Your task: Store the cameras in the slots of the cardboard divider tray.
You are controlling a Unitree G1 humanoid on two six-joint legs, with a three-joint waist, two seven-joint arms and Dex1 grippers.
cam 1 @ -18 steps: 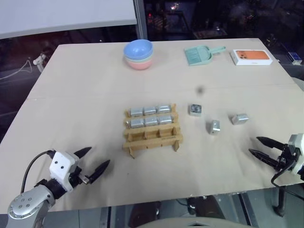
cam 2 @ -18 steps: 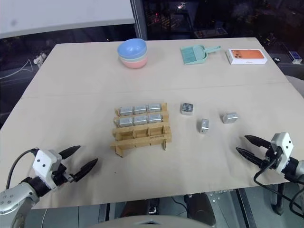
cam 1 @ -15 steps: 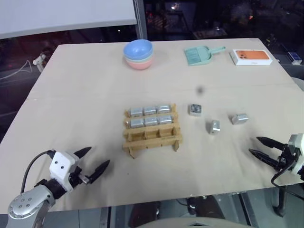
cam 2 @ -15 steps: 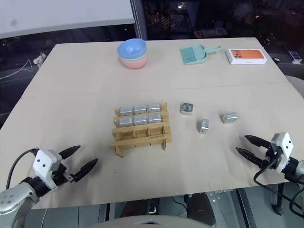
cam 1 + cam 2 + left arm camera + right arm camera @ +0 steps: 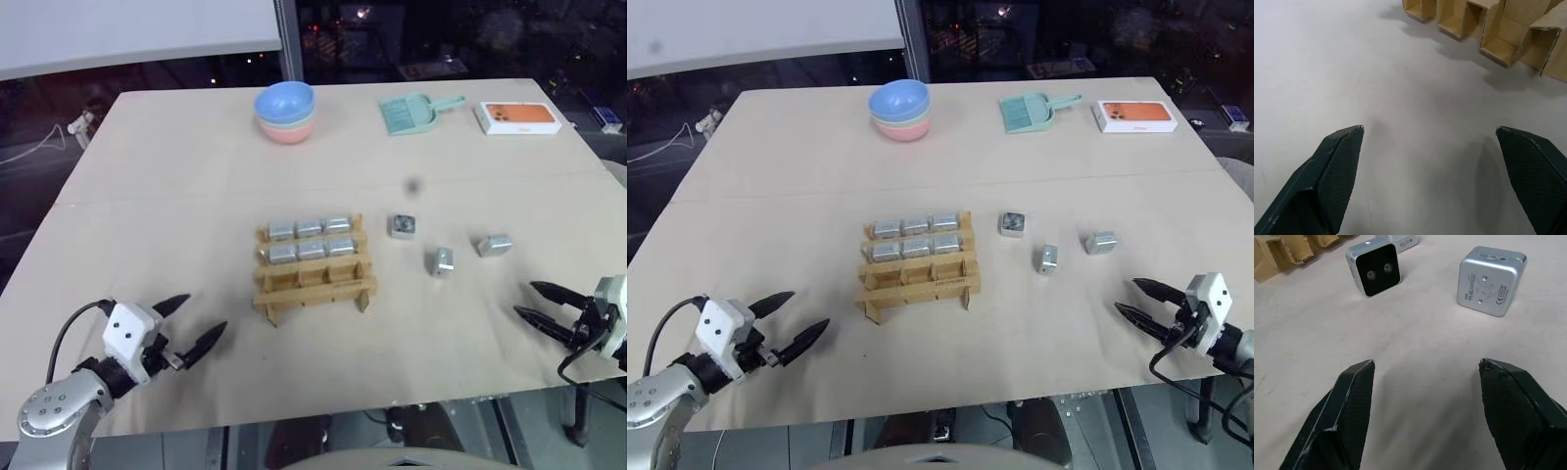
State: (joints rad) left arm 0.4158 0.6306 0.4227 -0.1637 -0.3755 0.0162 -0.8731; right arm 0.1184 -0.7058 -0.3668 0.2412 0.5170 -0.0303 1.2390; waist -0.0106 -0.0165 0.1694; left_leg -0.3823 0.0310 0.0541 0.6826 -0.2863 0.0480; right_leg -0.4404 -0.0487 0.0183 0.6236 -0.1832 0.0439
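The cardboard divider tray [image 5: 315,284] stands mid-table. Its two far rows each hold three silver cameras [image 5: 310,228], and the near row of slots is empty. Three loose cameras lie to its right: one [image 5: 403,227] close to the tray, one [image 5: 441,260] nearer me, one [image 5: 495,245] farthest right. My left gripper [image 5: 205,312] is open over bare table at the front left, pointing toward the tray [image 5: 1498,29]. My right gripper [image 5: 526,299] is open at the front right, with two of the loose cameras [image 5: 1374,273] [image 5: 1491,279] just ahead of its fingertips.
Stacked bowls [image 5: 286,111], a teal dustpan [image 5: 411,114] and a white-and-orange phone box [image 5: 518,117] sit along the table's far edge. The table's front edge runs close under both grippers. Dark floor and cables lie beyond the left edge.
My left gripper has crept slightly away from the table's front edge. The right gripper, the tray and the cameras have not moved.
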